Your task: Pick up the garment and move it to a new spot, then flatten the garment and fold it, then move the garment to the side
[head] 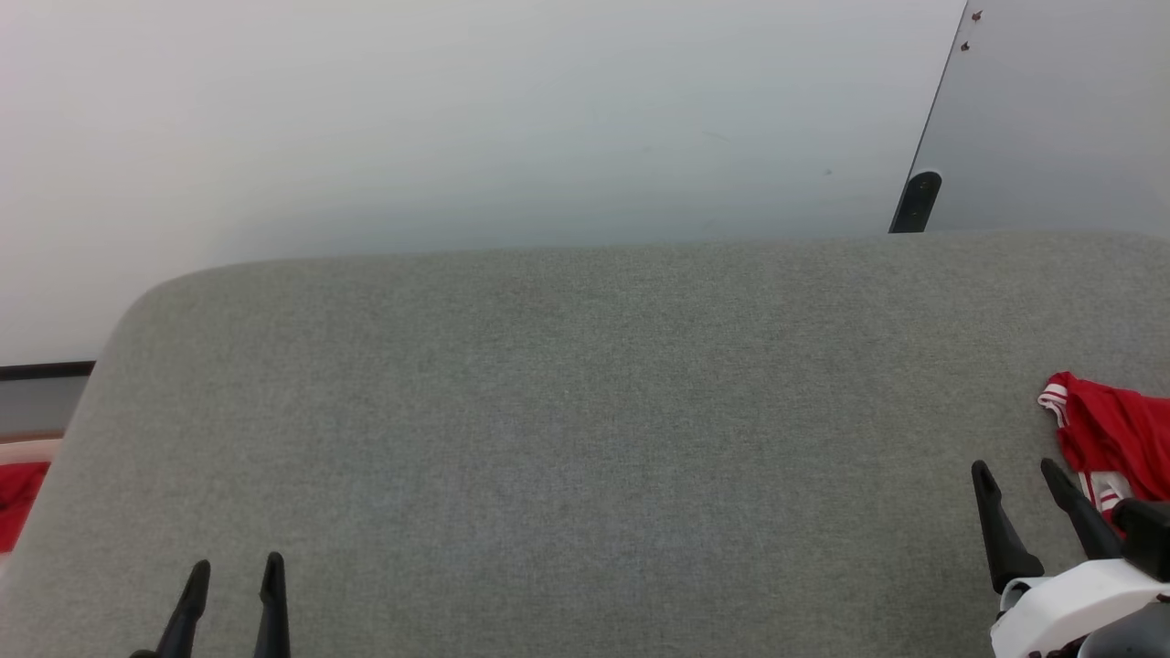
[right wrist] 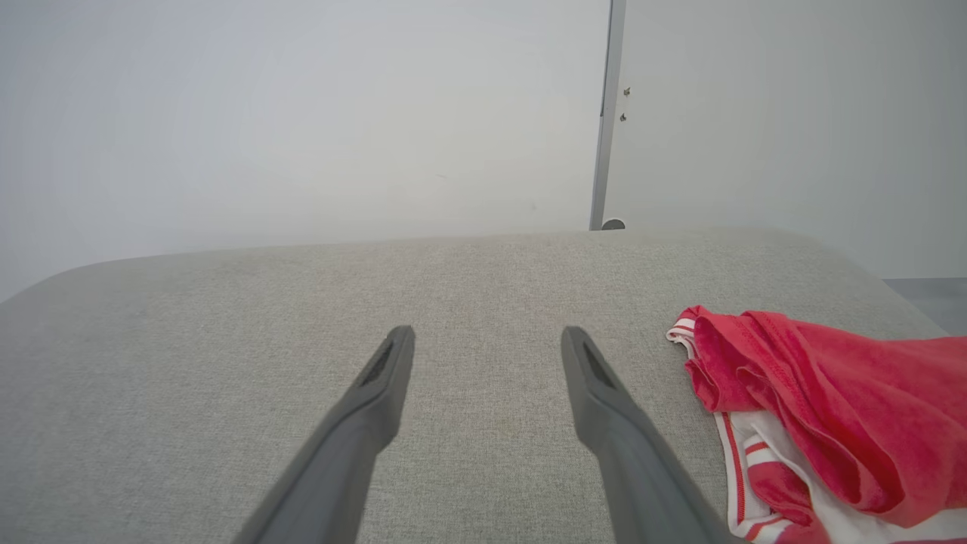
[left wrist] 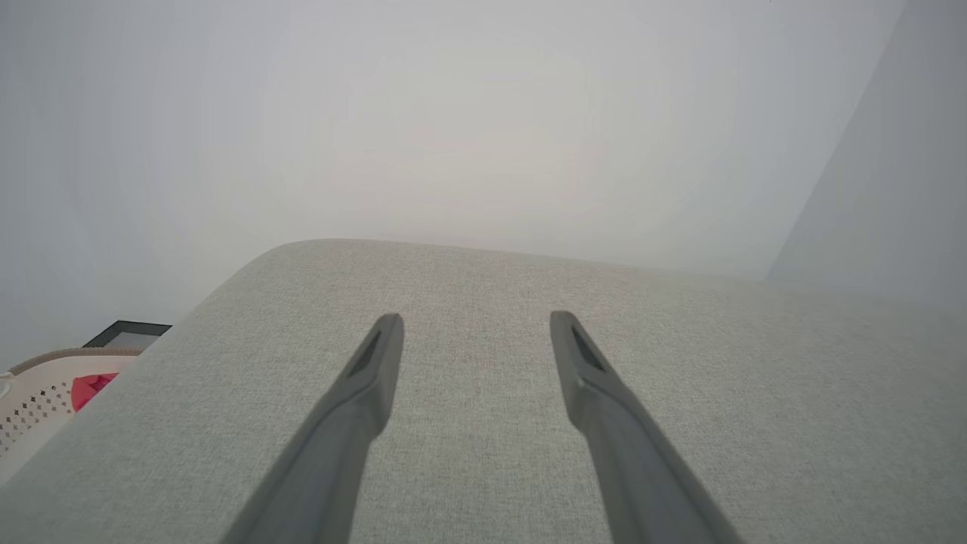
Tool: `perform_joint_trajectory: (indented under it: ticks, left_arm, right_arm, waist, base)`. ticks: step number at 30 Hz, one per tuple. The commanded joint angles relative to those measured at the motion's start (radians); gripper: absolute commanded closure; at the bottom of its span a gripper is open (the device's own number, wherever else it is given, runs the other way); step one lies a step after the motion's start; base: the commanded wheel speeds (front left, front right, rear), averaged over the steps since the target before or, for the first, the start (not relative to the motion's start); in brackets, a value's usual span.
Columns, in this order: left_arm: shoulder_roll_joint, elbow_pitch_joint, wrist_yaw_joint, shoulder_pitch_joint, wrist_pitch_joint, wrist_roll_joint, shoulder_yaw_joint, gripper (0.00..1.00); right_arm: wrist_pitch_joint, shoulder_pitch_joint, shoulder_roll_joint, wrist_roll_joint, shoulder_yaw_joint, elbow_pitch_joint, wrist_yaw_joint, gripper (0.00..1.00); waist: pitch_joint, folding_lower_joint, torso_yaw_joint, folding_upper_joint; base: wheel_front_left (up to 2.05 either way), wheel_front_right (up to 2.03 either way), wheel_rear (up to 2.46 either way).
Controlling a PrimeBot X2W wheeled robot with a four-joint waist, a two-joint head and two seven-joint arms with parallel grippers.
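The crumpled red jersey shirt with white striped trim (head: 1111,439) lay just right of the wide-open, empty right gripper (head: 1016,470), well apart from the equally open, empty left gripper (head: 236,563).

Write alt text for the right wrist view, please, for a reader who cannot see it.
A crumpled red garment with white-and-red striped trim lies on a grey fabric surface beside the right gripper, whose two dark fingers stand open and empty.

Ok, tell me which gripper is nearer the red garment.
Right. The right gripper is open, just left of the garment; the left gripper, also open, is far off at the opposite end of the grey cushion.
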Motion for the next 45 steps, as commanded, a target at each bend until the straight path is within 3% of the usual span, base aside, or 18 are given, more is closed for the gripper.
perform_joint_trajectory:
  ticks: [1, 14, 26, 42, 43, 45]
  left_arm:
    - [0.001, -0.002, 0.003, 0.006, 0.001, 0.003, -0.001, 0.00]
    - [-0.004, -0.006, 0.006, 0.003, 0.001, 0.001, 0.001, 0.00]
    - [-0.004, 0.003, 0.005, -0.015, 0.001, 0.002, -0.007, 0.00]
    - [0.002, 0.019, 0.012, -0.023, 0.001, 0.010, -0.006, 0.00]
    - [0.000, 0.019, 0.010, -0.015, 0.000, 0.005, -0.007, 1.00]
    - [-0.007, 0.033, 0.010, -0.011, 0.000, 0.004, -0.010, 1.00]
  right_arm:
    - [0.004, 0.011, 0.003, -0.005, -0.004, -0.009, -0.002, 0.00]
    - [-0.002, 0.019, 0.015, -0.008, -0.005, -0.035, -0.002, 0.00]
    - [-0.103, 0.022, 0.046, -0.030, -0.027, -0.033, -0.002, 0.00]
    - [-0.133, 0.022, 0.048, -0.040, -0.012, -0.025, -0.002, 0.00]
    - [-0.126, 0.011, 0.046, -0.040, -0.013, -0.026, 0.000, 1.00]
    - [-0.124, 0.016, 0.049, -0.040, -0.013, -0.012, 0.000, 1.00]
  waist:
    - [0.000, 0.0000, 0.000, 0.0000]
    - [0.001, 0.0000, 0.002, 0.0000]
    - [0.008, 0.0000, 0.005, 0.0000]
    - [0.005, 0.0000, 0.000, 0.0000]
    - [0.005, 0.0000, 0.000, 0.0000]
    - [0.005, 0.0000, 0.000, 0.0000]
  base:
    - [0.00, 0.00, 0.00]
    - [0.00, 0.00, 0.00]
    - [0.00, 0.00, 0.00]
    - [0.00, 0.00, 0.00]
    - [0.00, 0.00, 0.00]
    - [0.00, 0.00, 0.00]
